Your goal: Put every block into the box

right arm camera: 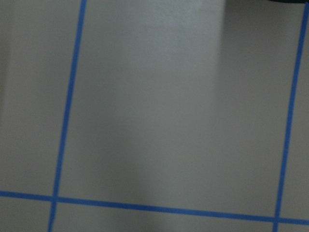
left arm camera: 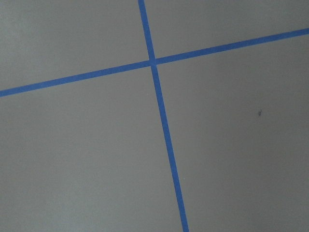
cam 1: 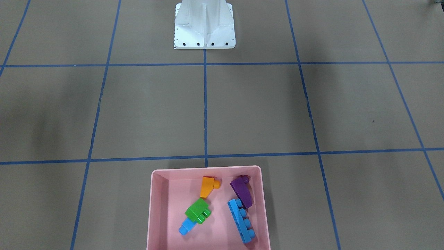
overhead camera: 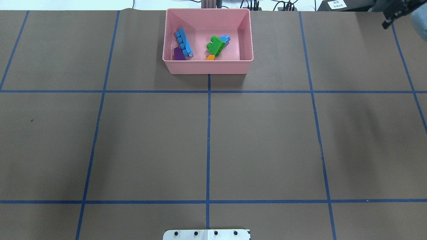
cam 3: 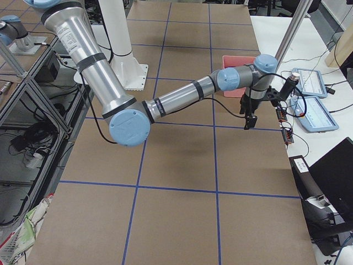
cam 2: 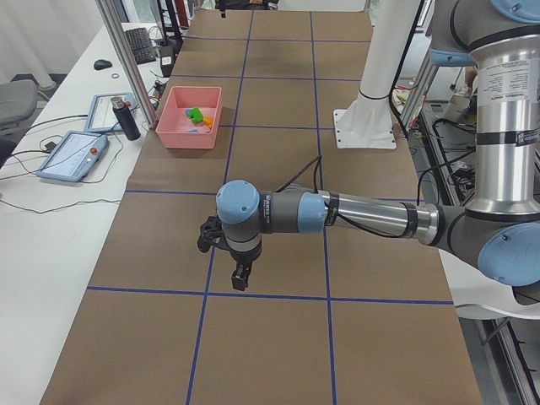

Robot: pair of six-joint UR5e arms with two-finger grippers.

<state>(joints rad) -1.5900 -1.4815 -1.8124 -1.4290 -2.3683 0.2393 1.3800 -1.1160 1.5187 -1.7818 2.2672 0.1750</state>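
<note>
On the brown tabletop (overhead camera: 267, 140), the pink box (cam 1: 166, 215) sits at the middle of the far edge, opposite the robot's base. The left pincer (cam 2: 240, 277) and right pincer (cam 3: 249, 121) hang well apart from it. You cannot tell how far either is open, and nothing shows in either grip. Inside the box lie all five blocks: the long blue block (cam 1: 241, 221), the green block (cam 1: 197, 210), the purple block (cam 1: 241, 191) touching the long one, the orange block (cam 1: 207, 186), and the small blue block (cam 1: 186, 226) partly under the green. Judge the task complete.
</note>
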